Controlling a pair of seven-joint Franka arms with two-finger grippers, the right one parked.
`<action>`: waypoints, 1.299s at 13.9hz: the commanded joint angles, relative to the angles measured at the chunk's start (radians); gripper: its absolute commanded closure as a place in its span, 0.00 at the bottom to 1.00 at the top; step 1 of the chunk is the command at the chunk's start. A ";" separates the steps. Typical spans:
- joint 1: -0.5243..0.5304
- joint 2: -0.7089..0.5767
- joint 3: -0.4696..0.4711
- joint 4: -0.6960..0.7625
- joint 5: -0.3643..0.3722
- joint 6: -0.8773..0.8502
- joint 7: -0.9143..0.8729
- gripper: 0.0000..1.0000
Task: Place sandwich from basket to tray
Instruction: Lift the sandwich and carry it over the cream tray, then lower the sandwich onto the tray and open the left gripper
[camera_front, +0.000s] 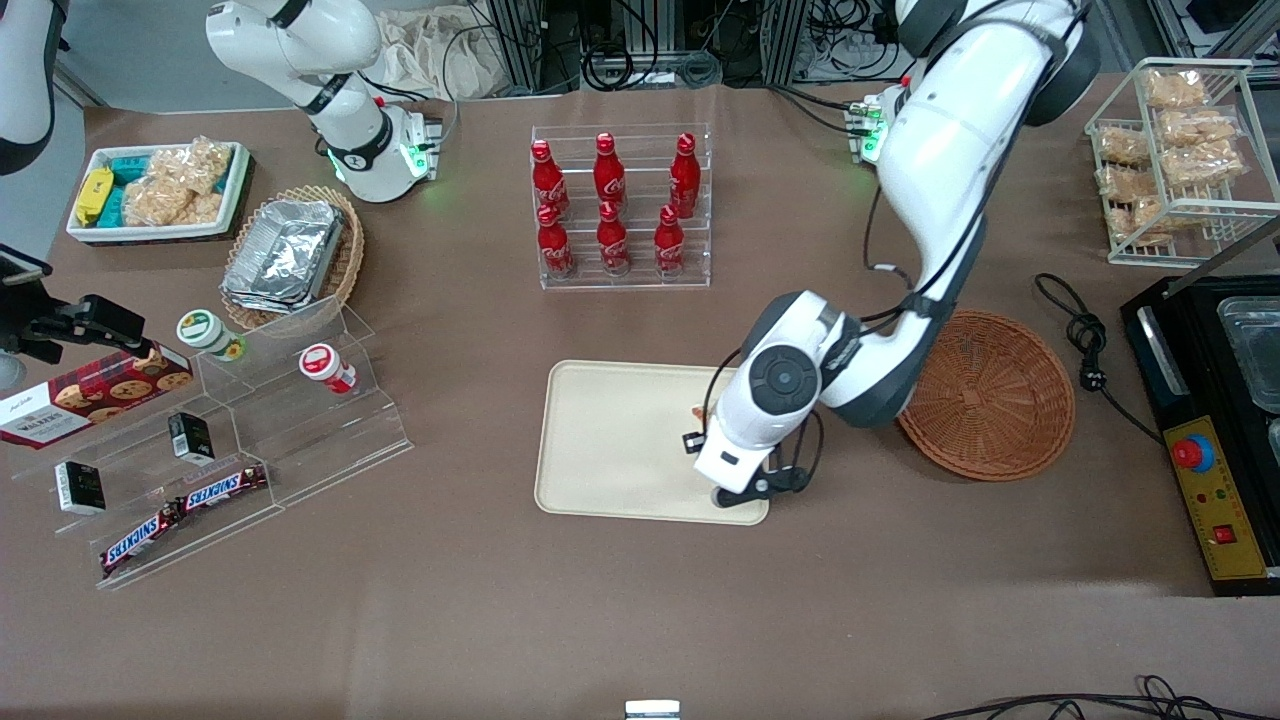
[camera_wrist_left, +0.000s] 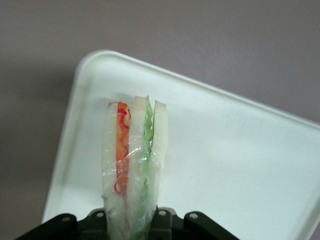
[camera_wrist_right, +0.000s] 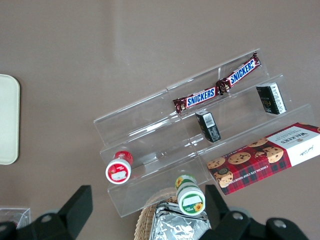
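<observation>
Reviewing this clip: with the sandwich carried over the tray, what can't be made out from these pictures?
- Front view: the claw and nearly all of the sandwich are hidden under the working arm's wrist; only an orange sliver shows.
- Left wrist view: the sandwich's held end is cut off by the picture's edge, so the fingers' contact is unseen.
- Neither view shows whether the sandwich touches the tray.
- Front view: the arm hides part of the basket.

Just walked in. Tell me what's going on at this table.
The left arm's gripper is shut on the sandwich, a wrapped wedge with orange and green filling, and holds it above the cream tray. The reddish-brown basket it came from sits beside the tray, toward the working arm's end of the table, with nothing in it. The sandwich has not been released yet.
</observation>
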 joint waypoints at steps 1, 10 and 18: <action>0.004 0.044 0.008 0.051 0.014 -0.009 0.150 1.00; 0.009 0.034 0.009 0.028 0.115 -0.049 0.221 0.00; 0.084 -0.195 0.006 0.015 0.095 -0.291 0.183 0.00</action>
